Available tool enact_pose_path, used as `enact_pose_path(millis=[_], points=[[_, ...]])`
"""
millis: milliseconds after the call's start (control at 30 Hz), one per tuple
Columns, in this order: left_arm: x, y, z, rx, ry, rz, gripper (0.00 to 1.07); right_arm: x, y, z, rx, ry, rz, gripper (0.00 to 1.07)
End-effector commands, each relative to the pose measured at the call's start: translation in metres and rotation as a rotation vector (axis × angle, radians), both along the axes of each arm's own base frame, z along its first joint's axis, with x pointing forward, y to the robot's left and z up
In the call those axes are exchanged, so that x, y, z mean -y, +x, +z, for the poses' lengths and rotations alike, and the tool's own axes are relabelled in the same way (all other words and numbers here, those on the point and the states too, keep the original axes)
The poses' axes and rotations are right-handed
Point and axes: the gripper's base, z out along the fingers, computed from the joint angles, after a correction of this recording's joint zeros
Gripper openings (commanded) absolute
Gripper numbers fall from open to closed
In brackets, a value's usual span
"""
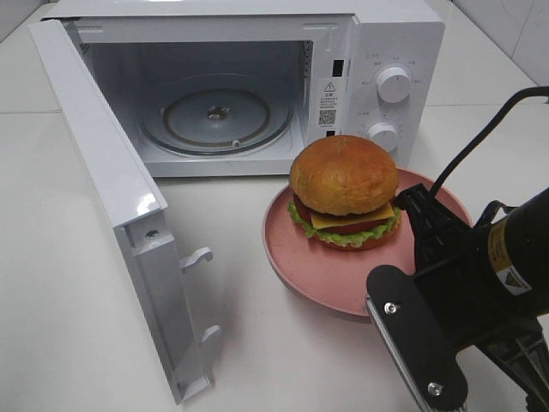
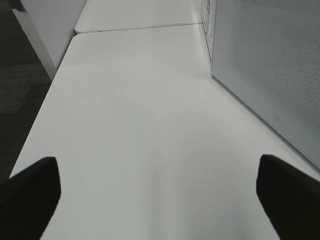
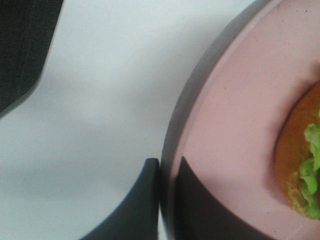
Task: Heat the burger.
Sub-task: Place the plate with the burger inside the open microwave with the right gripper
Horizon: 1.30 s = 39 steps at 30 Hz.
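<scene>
The burger (image 1: 344,190), with a brown bun, cheese, tomato and green lettuce, sits on a round pink plate (image 1: 309,270) in front of the open microwave (image 1: 390,39). My right gripper (image 1: 410,204) reaches the plate from the right. In the right wrist view the right gripper (image 3: 167,162) is shut on the plate's rim (image 3: 200,95), one finger outside and one inside, with the burger's edge (image 3: 300,165) close by. My left gripper (image 2: 160,195) stands open over bare white table and holds nothing. It does not show in the exterior view.
The microwave's door (image 1: 111,197) swings out to the left toward the table's front. Its glass turntable (image 1: 214,116) lies bare inside. The microwave's mesh-patterned open door (image 2: 270,75) stands beside the left gripper. The table's edge (image 2: 45,105) drops to dark floor.
</scene>
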Motion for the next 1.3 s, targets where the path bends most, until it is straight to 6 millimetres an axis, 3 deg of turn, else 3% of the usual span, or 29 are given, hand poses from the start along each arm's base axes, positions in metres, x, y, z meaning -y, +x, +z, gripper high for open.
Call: enact_pose_path(millis=[33, 400, 700, 1300], points=[[0.001, -0.002, 0.0, 0.025, -0.009, 0.003, 1.01, -0.01, 0.006, 0.008, 0.09, 0.087, 0.08, 0.0], [0.001, -0.002, 0.0, 0.025, -0.009, 0.003, 1.01, -0.026, 0.014, 0.002, 0.093, 0.127, 0.161, 0.0], [0.001, -0.002, 0.0, 0.025, -0.009, 0.003, 1.01, -0.051, 0.033, 0.001, 0.1, 0.168, 0.189, 0.0], [0.001, -0.002, 0.0, 0.025, -0.009, 0.003, 1.01, -0.079, 0.064, -0.004, 0.081, 0.175, 0.2, 0.0]])
